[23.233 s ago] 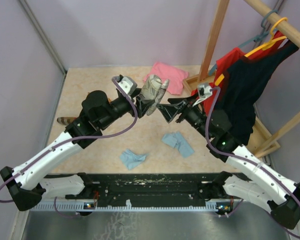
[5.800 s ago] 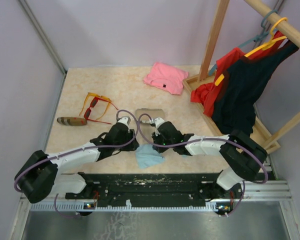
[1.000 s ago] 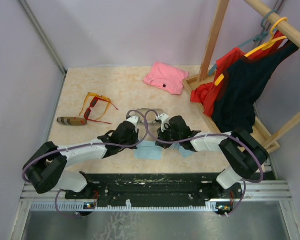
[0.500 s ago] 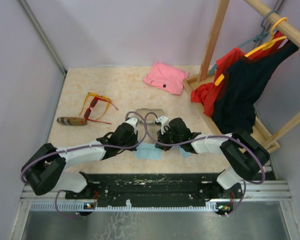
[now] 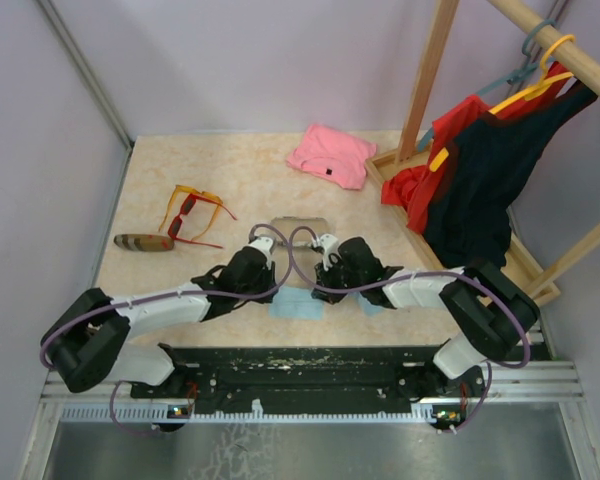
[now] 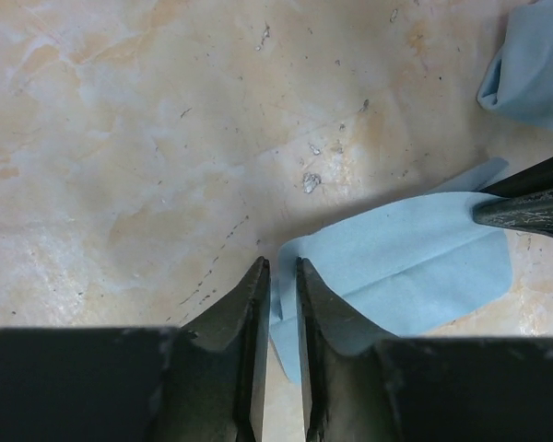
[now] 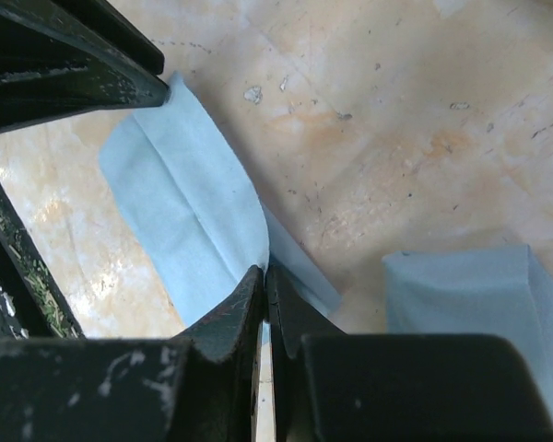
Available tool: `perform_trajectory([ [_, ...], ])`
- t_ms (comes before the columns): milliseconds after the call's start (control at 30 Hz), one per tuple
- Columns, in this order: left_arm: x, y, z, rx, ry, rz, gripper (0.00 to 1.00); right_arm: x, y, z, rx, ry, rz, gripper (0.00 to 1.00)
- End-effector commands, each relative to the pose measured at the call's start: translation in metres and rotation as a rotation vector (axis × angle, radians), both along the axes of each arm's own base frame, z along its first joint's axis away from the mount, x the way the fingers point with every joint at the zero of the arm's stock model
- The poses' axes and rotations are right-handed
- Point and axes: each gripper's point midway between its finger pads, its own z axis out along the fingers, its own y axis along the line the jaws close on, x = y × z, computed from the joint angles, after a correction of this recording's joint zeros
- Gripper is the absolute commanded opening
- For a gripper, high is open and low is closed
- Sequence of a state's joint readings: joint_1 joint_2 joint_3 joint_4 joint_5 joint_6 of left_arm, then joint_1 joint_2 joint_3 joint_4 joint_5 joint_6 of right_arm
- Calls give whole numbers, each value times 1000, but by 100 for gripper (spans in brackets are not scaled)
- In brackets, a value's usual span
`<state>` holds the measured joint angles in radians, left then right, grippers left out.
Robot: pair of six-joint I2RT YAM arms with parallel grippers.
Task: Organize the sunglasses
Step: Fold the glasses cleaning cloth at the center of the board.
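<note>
Two dark fingers of the left pincer (image 6: 278, 281) stand almost together with only a thin slit between them. One corner of a light blue cloth (image 6: 415, 272) runs into that slit, and the pincer is slightly open around the cloth's edge. The right pincer (image 7: 264, 279) is clenched tight, its tips pressed together on a folded edge at the cloth's other end. Each pincer's tips show at the edge of the other's wrist view. The cloth lies flat between them with a crease along its length, on a beige marbled worktop (image 5: 180, 150) close to the near edge.

A second light blue cloth (image 5: 372, 303) lies crumpled just to the right of the right pincer, apart from the first. A grey-patterned case (image 5: 300, 226) sits just beyond the two wrists, partly hidden by their purple cables.

The sunglasses rest well apart from both pincers, on the far left of the worktop. The orange-amber sunglasses (image 5: 193, 194) and the red sunglasses (image 5: 185, 218) overlap, arms spread. A brown case (image 5: 143, 242) lies just beside them, nearer the left wall. A pink folded garment (image 5: 332, 155) sits at the far edge. A wooden rack (image 5: 427, 70) at the right holds red and black clothes.
</note>
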<state>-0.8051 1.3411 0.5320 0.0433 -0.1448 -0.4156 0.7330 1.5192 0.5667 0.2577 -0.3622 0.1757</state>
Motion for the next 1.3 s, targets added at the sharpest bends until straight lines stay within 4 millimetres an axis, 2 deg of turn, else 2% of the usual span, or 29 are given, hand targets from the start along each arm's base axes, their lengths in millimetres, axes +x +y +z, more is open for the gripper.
perform_trajectory([
  [0,-4,3,5,-25,-4,11,27,-1,7,16,50,-42,27,7],
  [400,-10,5,15,-83,-6,38,40,-12,13,26,115,-70,98,16],
  [600,-6,8,21,-94,-23,71,41,-21,15,31,124,-101,152,11],
  [967,-3,9,26,-96,-35,88,41,-36,9,10,-19,-114,239,4],
  [1267,-3,8,26,-99,-27,90,40,-42,10,9,-75,-206,290,3],
])
